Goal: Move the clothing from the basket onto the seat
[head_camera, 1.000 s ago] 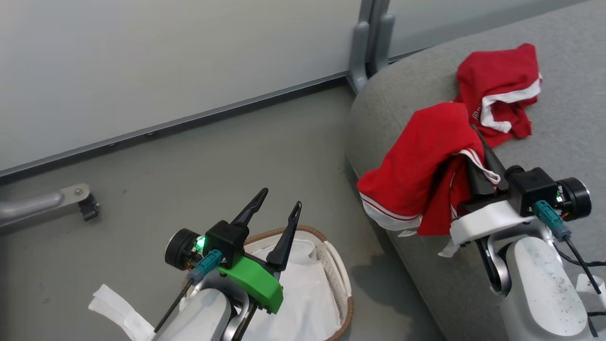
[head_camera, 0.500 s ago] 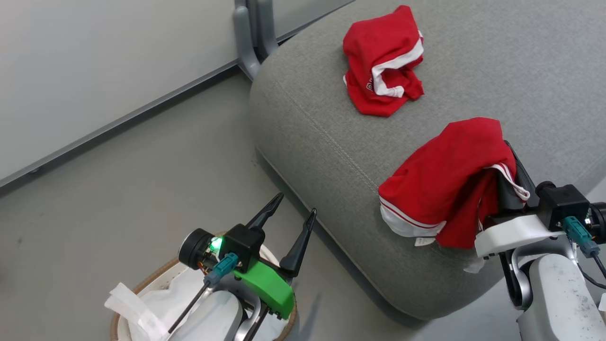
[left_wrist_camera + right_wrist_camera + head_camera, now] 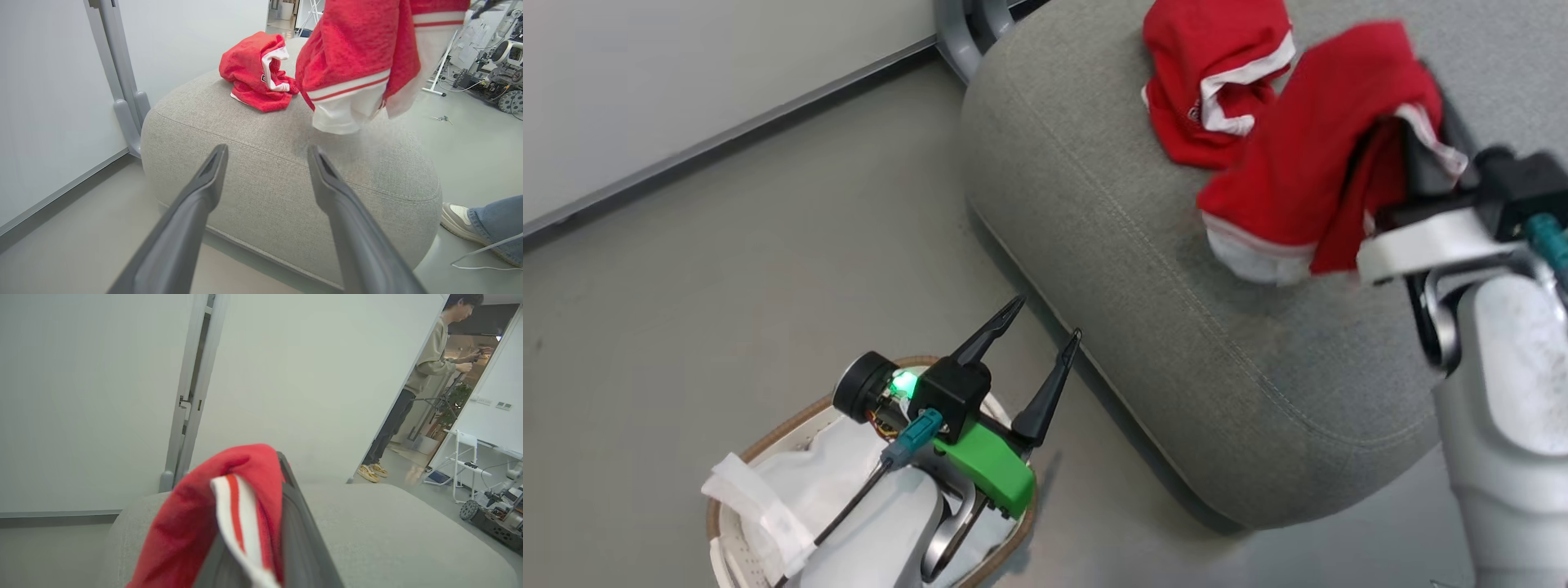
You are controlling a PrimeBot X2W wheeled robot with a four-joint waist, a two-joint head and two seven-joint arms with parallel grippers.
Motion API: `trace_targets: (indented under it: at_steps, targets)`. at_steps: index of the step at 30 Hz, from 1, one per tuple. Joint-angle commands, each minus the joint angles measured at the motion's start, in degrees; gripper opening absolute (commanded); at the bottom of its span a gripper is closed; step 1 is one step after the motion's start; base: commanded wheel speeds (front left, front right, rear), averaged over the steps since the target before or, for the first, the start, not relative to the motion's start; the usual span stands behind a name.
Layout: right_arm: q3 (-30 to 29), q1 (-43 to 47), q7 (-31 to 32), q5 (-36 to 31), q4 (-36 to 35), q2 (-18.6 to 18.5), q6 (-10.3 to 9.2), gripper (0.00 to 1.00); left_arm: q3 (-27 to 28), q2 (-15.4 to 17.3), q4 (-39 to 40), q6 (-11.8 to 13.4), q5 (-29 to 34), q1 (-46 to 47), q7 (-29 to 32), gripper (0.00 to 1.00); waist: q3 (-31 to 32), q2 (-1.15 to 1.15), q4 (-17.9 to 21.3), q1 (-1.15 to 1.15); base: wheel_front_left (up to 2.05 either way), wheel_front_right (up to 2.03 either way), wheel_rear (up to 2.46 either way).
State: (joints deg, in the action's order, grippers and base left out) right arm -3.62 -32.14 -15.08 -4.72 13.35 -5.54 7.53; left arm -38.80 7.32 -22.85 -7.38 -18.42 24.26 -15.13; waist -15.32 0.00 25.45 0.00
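One piece of red clothing (image 3: 1209,90) with white trim lies bunched on the far part of the grey seat (image 3: 1143,269). My right gripper (image 3: 1429,98) is shut on a second red garment (image 3: 1307,155) with white stripes, which hangs above the seat close to the first. In the right wrist view this garment (image 3: 212,514) drapes over my fingers (image 3: 298,539). My left gripper (image 3: 1049,317) is open and holds nothing, above the basket (image 3: 768,433) on the floor, pointing at the seat (image 3: 265,179). No red clothing shows in the basket.
A white liner sheet (image 3: 760,506) lies in the basket. A grey partition post (image 3: 122,81) stands behind the seat. A person's shoe and jeans leg (image 3: 457,220) are beside the seat. Another person (image 3: 425,375) stands in a doorway.
The head camera has shifted. My right gripper has carried the hanging garment up and farther over the seat, close beside the garment lying there. The left gripper stays open above the basket.
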Motion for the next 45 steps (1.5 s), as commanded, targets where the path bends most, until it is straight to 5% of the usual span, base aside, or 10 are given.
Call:
trace_targets:
  at_steps: [1, 11, 18, 27, 35, 36, 37, 38, 39, 45]
  targets:
    - [-0.1, -3.7, -0.1, 0.8, 0.9, -0.9, -0.08, 0.0, 0.0, 0.7, 0.2, -0.1, 0.3, 1.4, 0.0, 1.0, -4.1, 0.0, -4.5, 0.0, 0.0, 0.0, 0.0]
    - [-3.0, -29.1, 0.0, 1.3, 13.1, -16.3, -0.09, 0.0, -3.3, 0.8, 1.6, -0.2, 1.2, 6.5, 0.0, 1.0, -11.8, 0.0, -15.3, 0.0, 0.0, 0.0, 0.0]
    - [-8.5, -35.7, 0.8, 1.2, 24.3, -22.7, -0.08, 0.0, -4.5, -0.2, 2.8, -0.2, 1.7, 9.4, 0.0, 1.0, -16.2, 0.0, -20.3, 0.0, 0.0, 0.0, 0.0]
    - [-11.8, -27.7, -0.1, -3.1, 34.7, -19.1, -0.08, 0.0, -4.0, -0.4, 3.2, -0.2, 2.1, 10.0, 0.0, 1.0, -18.1, 0.0, -22.7, 0.0, 0.0, 0.0, 0.0]
    - [-10.9, -22.6, -0.2, -3.9, 33.1, -15.3, -0.08, 0.0, -2.5, 0.6, 2.7, -0.2, 2.2, 8.5, 0.0, 1.0, -17.5, 0.0, -21.3, 0.0, 0.0, 0.0, 0.0]
    - [-10.6, -22.2, -0.2, -3.9, 32.7, -15.0, -0.08, 0.09, -2.3, 0.7, 2.6, -0.2, 2.2, 8.3, 0.0, 1.0, -17.3, 0.0, -21.0, 0.0, 0.0, 0.0, 0.0]
    - [-10.4, -21.7, -0.2, -3.8, 32.3, -14.9, -0.08, 0.41, -2.1, 0.6, 2.6, -0.2, 2.2, 8.2, 0.0, 1.0, -17.0, 0.0, -20.7, 0.0, 0.0, 0.0, 0.0]
    - [-10.0, -21.3, -0.2, -3.7, 31.7, -14.7, -0.08, 0.56, -2.0, 0.6, 2.6, -0.2, 2.1, 8.0, 0.0, 1.0, -16.6, 0.0, -20.5, 0.0, 0.0, 0.0, 0.0]
    - [-9.6, -20.8, -0.2, -3.4, 30.9, -14.5, -0.08, 1.0, -1.9, 0.5, 2.6, -0.2, 2.0, 7.8, 0.0, 1.0, -16.3, 0.0, -20.2, 0.0, 0.0, 0.0, 0.0]
    - [-5.9, -16.2, -0.2, -2.3, 27.2, -13.4, -0.08, 1.0, -0.2, 0.3, 3.0, -0.2, 1.6, 6.5, 0.0, 1.0, -13.2, 0.0, -18.6, 0.0, 0.0, 0.0, 0.0]
